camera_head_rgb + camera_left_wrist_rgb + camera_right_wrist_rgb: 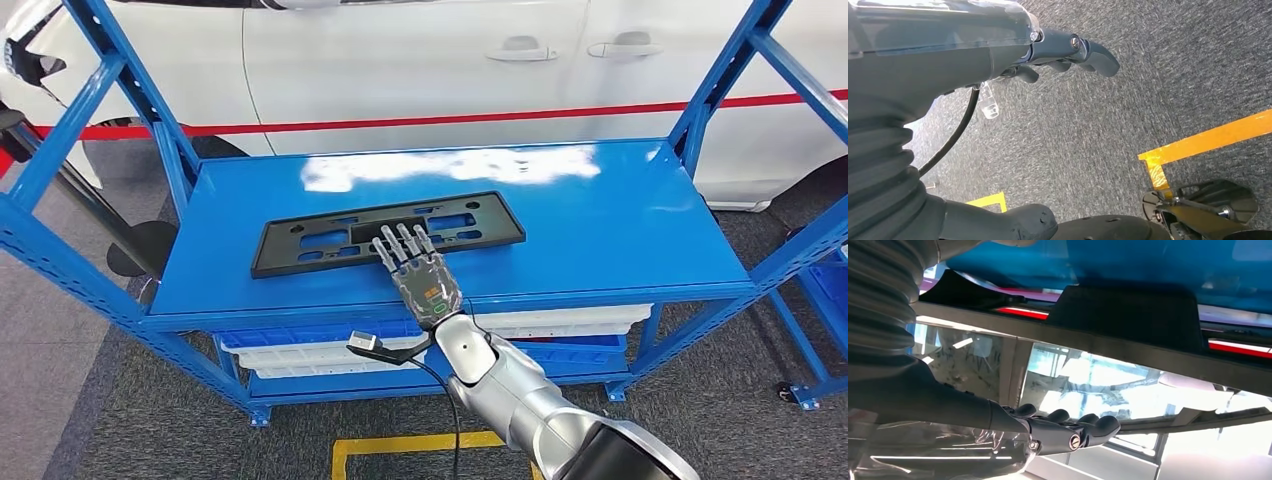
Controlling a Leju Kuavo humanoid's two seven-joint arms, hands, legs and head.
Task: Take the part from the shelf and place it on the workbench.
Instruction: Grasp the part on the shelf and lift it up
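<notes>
The left robot hand (1068,55) is seen hanging over grey carpet, its fingers loosely curled on nothing. A flat black plate holder (388,232) lies on the blue shelf (620,230), its long axis running left to right across the robot's front. The right robot hand (420,270) is the nearer one, reached out flat over the holder's near edge at its middle, fingers straight and spread, nothing grasped; contact cannot be told.

Right hand (424,275) covers part (390,232) near edge — contact unclear; car (420,60) cropped.
</notes>
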